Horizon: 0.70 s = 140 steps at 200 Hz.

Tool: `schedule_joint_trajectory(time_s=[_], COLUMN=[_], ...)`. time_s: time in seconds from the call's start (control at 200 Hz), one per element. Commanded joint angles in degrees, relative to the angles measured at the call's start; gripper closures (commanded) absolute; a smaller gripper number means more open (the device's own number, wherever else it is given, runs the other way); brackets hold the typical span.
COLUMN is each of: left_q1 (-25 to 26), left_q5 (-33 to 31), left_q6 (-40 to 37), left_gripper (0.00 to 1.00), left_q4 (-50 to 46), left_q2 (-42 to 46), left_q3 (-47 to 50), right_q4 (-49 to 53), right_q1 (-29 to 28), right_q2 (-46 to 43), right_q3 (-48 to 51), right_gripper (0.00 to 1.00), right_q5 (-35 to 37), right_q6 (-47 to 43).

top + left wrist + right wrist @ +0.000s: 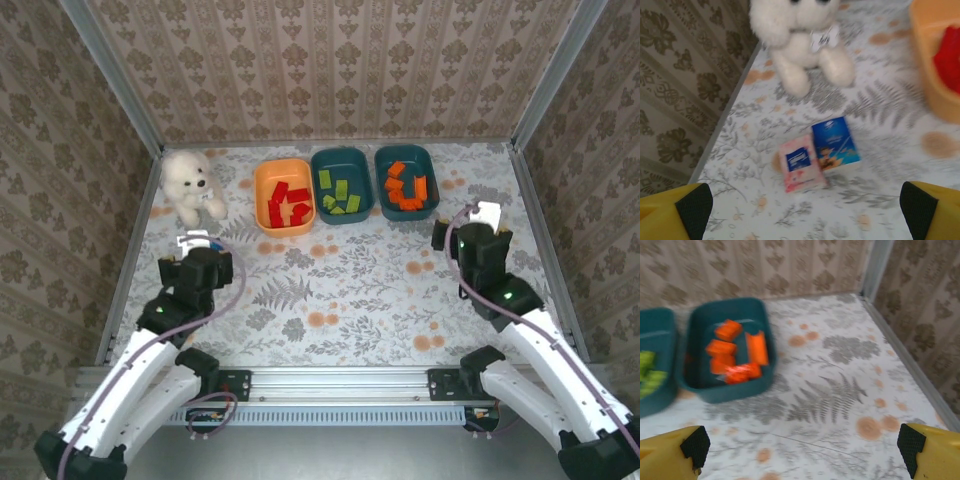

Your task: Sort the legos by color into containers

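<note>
Three containers stand in a row at the back. The orange container (283, 196) (935, 75) holds red legos (288, 205) (949, 57). The middle teal container (340, 185) (662, 335) holds lime green legos (340, 195) (649, 372). The right teal container (405, 182) (767, 347) holds orange legos (407, 188) (732, 355). My left gripper (197, 250) (805, 212) hangs open over the table at the left, with nothing between its fingers. My right gripper (470, 232) (802, 447) is open and empty at the right, in front of the right teal container.
A white plush toy (190, 185) (800, 40) sits at the back left. Two small packets, one pink (800, 162) and one blue (835, 144), lie on the floral cloth just ahead of my left gripper. Patterned walls close in the table's sides and back.
</note>
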State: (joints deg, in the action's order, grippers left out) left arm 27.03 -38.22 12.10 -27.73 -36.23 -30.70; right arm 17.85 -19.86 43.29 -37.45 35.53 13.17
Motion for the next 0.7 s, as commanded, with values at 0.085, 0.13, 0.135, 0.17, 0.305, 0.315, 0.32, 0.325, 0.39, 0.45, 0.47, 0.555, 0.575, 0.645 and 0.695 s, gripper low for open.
schedule_joint_trajectory(time_s=[0.085,0.13,0.135,0.17,0.305,0.315,0.32,0.325,0.39,0.45,0.47,0.555,0.575,0.645,0.695], left_q1=[-10.03,-10.78,-10.81,-11.28,-17.54,-18.13,-18.36,-18.61,-21.15,-22.85,-23.27,-24.13,-24.38,-25.03,-25.82], left_q5=[2.56,5.29,5.45,5.86,13.45,14.07,14.37,14.73,17.51,20.48,21.53,23.89,24.31,26.04,26.26], left_q6=[-8.03,-10.63,-10.84,-10.80,-10.54,-10.35,-10.21,-10.14,-9.85,-10.09,-10.03,-8.96,-8.77,-11.00,-10.91], left_gripper=[0.00,0.00,0.00,0.00,0.00,0.00,0.00,0.00,0.00,0.00,0.00,0.00,0.00,0.00,0.00], left_q4=[27.43,33.12,33.85,37.45,45.08,45.77,46.37,46.89,50.50,54.29,55.99,64.04,65.51,65.80,69.51], left_q2=[-2.83,-3.98,-4.18,-5.39,-13.59,-14.24,-14.63,-14.95,-20.65,-26.63,-28.56,-36.38,-37.96,-42.31,-44.97], left_q3=[13.01,16.20,16.46,18.17,17.09,17.08,17.03,16.97,15.19,13.24,12.55,10.37,9.71,6.48,6.63], right_q4=[-18.71,-23.53,-24.16,-26.75,-33.27,-34.07,-34.44,-34.80,-40.31,-44.61,-44.95,-50.98,-52.37,-56.93,-59.12], right_q1=[5.88,6.55,6.61,7.34,10.47,10.77,10.87,11.01,12.63,13.41,13.66,14.71,15.04,15.97,16.84], right_q2=[5.18,5.93,5.98,6.95,13.77,14.44,14.67,14.91,18.84,22.91,24.13,29.24,30.21,33.88,35.94], right_q3=[10.77,13.65,13.99,15.36,17.08,17.22,17.32,17.36,17.85,17.40,16.67,15.15,14.87,13.75,13.07], right_gripper=[0.00,0.00,0.00,0.00,0.00,0.00,0.00,0.00,0.00,0.00,0.00,0.00,0.00,0.00,0.00], right_q5=[3.40,1.77,1.58,0.27,-4.06,-4.33,-4.55,-4.74,-7.06,-8.60,-9.23,-12.16,-12.91,-14.95,-16.71], right_q6=[-3.79,-4.08,-4.14,-4.42,-5.61,-5.65,-5.68,-5.69,-6.07,-6.98,-7.11,-7.57,-7.55,-8.08,-8.01])
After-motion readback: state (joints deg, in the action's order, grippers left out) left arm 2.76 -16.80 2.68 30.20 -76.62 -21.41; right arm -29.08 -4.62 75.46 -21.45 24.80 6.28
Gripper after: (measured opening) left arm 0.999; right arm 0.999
